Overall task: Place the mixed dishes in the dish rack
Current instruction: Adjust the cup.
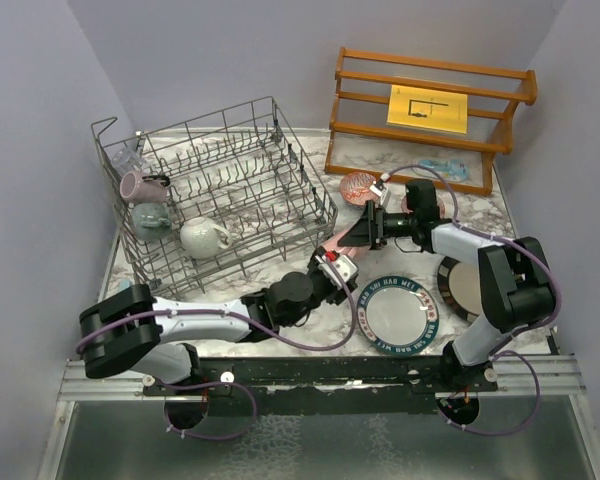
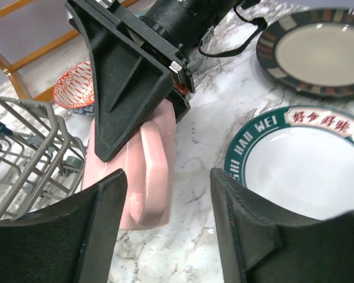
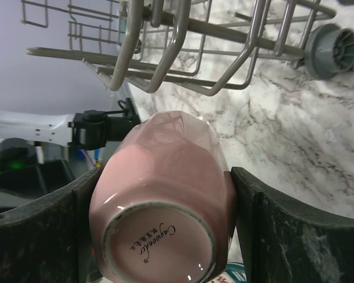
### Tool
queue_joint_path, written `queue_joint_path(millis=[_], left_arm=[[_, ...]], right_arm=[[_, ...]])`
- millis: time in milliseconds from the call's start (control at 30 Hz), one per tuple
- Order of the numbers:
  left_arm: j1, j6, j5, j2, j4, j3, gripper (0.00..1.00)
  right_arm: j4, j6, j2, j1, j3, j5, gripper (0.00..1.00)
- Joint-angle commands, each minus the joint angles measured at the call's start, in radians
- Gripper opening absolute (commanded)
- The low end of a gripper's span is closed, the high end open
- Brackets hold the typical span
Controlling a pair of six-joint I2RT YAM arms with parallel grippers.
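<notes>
- The dish rack point(image 1: 250, 170), far left, holds three mugs point(image 1: 170, 215).
- The left gripper point(image 1: 337, 267) moves with jaws spread, just near of the pink mug point(image 3: 165, 177).
- The right gripper point(image 1: 365, 228) pinches that mug beside the rack's right corner. This looks like a handover, and the next move likely needs a lift over the rim.
- The marbled tabletop point(image 1: 480, 215) sits between plain pale walls point(image 1: 210, 50).

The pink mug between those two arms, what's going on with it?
The right gripper is clamped on the pink mug beside the rack. The left gripper is open right next to it. A mauve mug, a grey mug and a white mug sit in the rack. A bowl, a lettered plate and a beige plate lie on the table, not yet loaded.
</notes>
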Motion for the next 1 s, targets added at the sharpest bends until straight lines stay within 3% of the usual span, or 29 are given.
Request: queue_joint_path(millis=[0, 200, 400, 533, 700, 967], left_arm=[[-0.002, -0.152, 0.001, -0.117, -0.116, 0.006, 0.64], [0.028, -0.308, 0.078, -0.29, -0.334, 0.035, 0.73], [0.108, -0.451, 0.22, -0.323, -0.5, 0.107, 0.76], [0.173, -0.444, 0.337, -0.287, -0.522, 0.118, 0.77], [0.295, -0.545, 0.525, -0.247, -0.438, 0.097, 0.77], [0.323, -0.63, 0.61, -0.231, -0.394, 0.12, 0.77]], right_arm=[[-0.105, -0.191, -0.062, 0.002, 0.075, 0.057, 0.1], [-0.199, -0.348, -0.098, 0.004, 0.112, 0.134, 0.09], [-0.273, -0.423, -0.084, 0.01, 0.158, 0.121, 0.08], [-0.307, -0.463, -0.078, 0.019, 0.176, 0.113, 0.08], [-0.312, -0.492, -0.088, 0.027, 0.17, 0.122, 0.08], [-0.311, -0.506, -0.089, 0.029, 0.173, 0.106, 0.08]])
